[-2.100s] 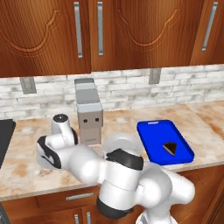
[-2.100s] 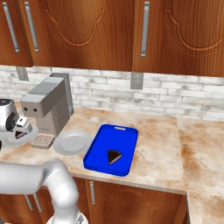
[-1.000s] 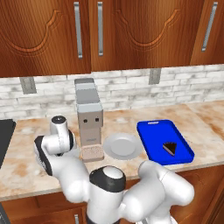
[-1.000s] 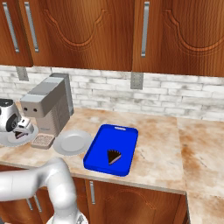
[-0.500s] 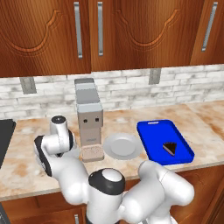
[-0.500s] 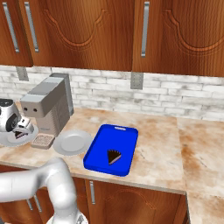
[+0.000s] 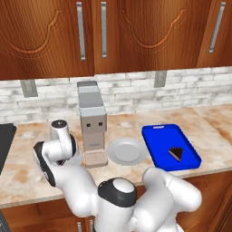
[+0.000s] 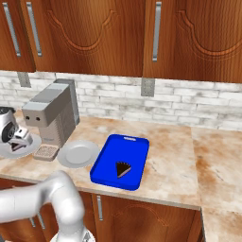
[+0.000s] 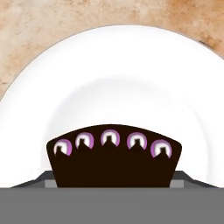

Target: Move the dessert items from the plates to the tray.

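Hung close over a cake slice [image 9: 113, 159] on its plate [image 9: 109, 78], left of the coffee machine [image 7: 92, 120], seemingly for a pickup. Couldn't tell whether jaws were spread or pinching. Found the other slice [image 7: 176, 154] on the blue tray [image 7: 158, 136], right of the machine.

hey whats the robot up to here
It is moving cake slices from plates to the bright blue rectangular tray. One dark wedge-shaped cake slice already lies on the tray, and the round light grey plate beside it is bare. The end effector is low over a second white plate left of the grey appliance, right at the other dark cake slice.
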Motion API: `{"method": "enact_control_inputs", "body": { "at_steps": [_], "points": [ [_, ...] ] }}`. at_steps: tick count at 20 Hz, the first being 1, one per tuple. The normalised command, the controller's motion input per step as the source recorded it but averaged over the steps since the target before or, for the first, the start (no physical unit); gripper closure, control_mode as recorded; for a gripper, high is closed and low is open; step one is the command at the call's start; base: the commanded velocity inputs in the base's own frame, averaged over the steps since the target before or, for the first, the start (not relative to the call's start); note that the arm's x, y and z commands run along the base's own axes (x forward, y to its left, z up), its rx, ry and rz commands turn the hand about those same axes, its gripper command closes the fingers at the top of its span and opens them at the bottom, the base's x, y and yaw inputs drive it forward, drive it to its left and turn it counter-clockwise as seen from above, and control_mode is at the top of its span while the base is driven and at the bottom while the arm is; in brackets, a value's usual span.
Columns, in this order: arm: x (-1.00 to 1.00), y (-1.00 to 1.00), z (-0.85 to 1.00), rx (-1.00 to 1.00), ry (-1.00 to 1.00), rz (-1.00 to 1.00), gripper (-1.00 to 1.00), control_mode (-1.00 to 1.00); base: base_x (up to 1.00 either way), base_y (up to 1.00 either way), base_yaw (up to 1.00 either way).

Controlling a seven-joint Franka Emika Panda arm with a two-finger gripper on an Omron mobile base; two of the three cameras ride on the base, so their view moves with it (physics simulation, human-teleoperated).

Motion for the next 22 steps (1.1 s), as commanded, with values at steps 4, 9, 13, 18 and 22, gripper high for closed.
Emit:
{"method": "enact_control_inputs", "body": {
  "at_steps": [4,9,13,18,22],
  "points": [
    [-0.55,0.00,0.28,0.00,0.00,0.00,1.00,-1.00,0.00,0.00,0.00],
    [-0.66,-0.25,0.45,0.00,-0.02,0.01,1.00,-1.00,0.00,0.00,0.00],
    [-0.63,-0.41,0.29,0.00,0.00,0.00,1.00,-1.00,0.00,0.00,0.00],
    [-0.51,-0.61,0.19,0.00,0.00,0.00,1.00,-1.00,0.00,0.00,0.00],
    [-0.21,-0.72,0.14,0.00,0.01,-0.01,1.00,-1.00,0.00,0.00,0.00]
  ]
}}
